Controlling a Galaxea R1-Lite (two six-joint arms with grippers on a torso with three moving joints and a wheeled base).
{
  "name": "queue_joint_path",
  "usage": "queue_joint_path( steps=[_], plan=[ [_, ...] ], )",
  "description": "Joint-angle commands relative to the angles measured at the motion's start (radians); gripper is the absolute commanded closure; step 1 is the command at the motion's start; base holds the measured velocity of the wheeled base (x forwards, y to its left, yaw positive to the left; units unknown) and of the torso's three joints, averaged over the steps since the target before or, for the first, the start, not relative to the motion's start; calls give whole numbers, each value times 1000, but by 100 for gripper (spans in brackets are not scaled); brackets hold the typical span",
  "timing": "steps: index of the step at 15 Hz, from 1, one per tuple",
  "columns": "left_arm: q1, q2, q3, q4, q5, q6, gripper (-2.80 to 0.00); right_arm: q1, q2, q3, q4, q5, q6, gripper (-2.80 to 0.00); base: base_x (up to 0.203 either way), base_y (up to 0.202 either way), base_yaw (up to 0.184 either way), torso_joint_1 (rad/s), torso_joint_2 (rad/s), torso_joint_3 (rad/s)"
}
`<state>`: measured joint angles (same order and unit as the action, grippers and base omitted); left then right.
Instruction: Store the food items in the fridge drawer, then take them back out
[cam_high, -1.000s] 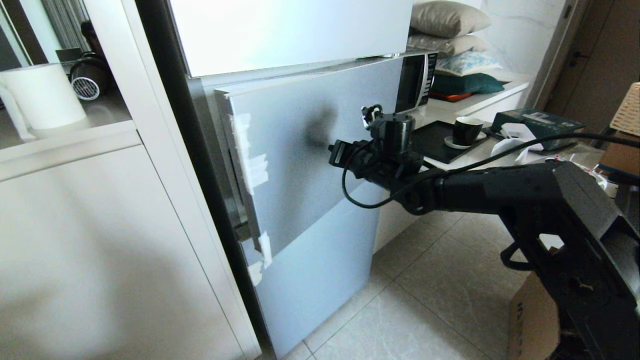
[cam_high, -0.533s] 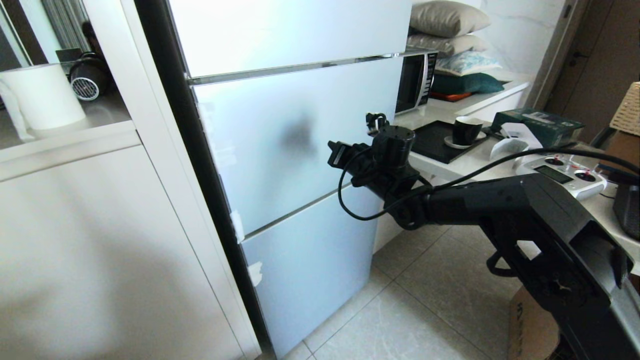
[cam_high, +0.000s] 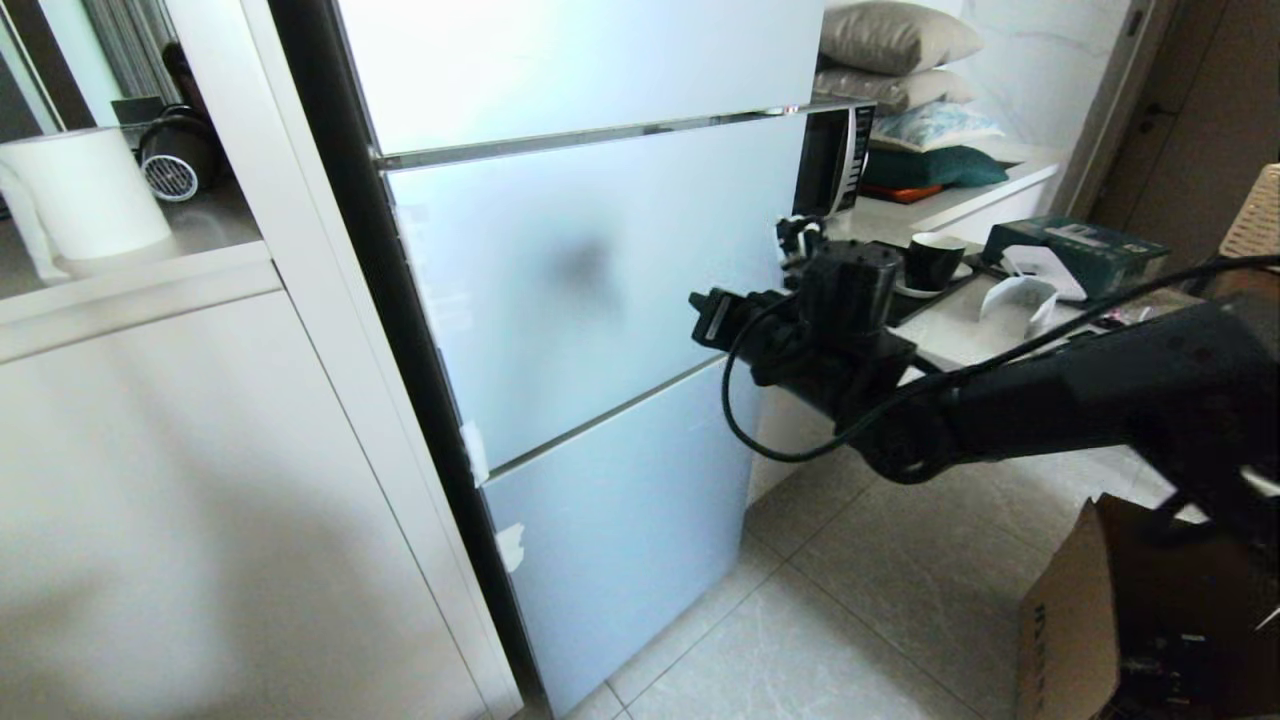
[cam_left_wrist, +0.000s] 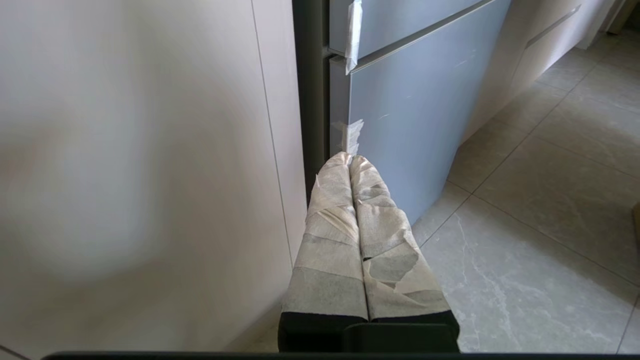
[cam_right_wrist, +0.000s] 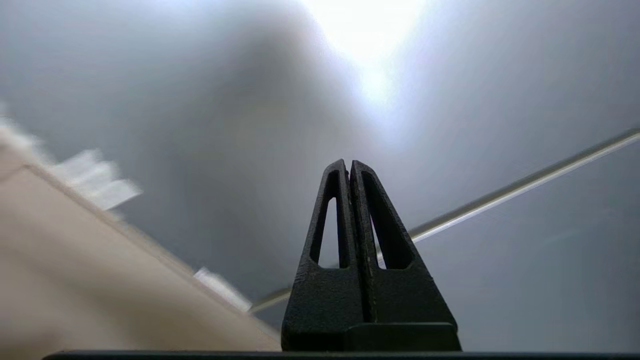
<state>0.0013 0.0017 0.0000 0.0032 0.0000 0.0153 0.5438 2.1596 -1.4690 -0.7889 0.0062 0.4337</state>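
Now fridge (cam_high: 600, 290) doors flush, contents hidden; right gripper (cam_right_wrist: 349, 167) fingers together, empty.

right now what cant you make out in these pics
- Food items and fridge drawer: in no view; the fridge doors are shut.
- Left gripper: outside the head view.
- Microwave: mostly behind the fridge.

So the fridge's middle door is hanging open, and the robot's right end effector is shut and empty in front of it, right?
Not quite. The middle door is closed, lying flush with the doors above and below it, as the head view shows. The rest holds: the right end effector is shut and empty in front of that door.
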Motion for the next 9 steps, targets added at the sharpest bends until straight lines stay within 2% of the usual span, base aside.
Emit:
queue_joint_path(
  steps=[1,3,4,5,8,9],
  plan=[
    [0,1,0,0,0,0,0,9,-326,209,-11,1,-12,0,0,0,0,0,0,0],
    [0,1,0,0,0,0,0,-10,-577,385,-3,0,-28,0,0,0,0,0,0,0],
    [0,1,0,0,0,0,0,-46,-702,455,22,-1,-34,0,0,0,0,0,0,0],
    [0,1,0,0,0,0,0,-107,-838,514,68,-1,-37,0,0,0,0,0,0,0],
    [0,1,0,0,0,0,0,-402,-1212,668,290,-1,-42,0,0,0,0,0,0,0],
    [0,1,0,0,0,0,0,-478,-1322,729,354,-1,-44,0,0,0,0,0,0,0]
  ],
)
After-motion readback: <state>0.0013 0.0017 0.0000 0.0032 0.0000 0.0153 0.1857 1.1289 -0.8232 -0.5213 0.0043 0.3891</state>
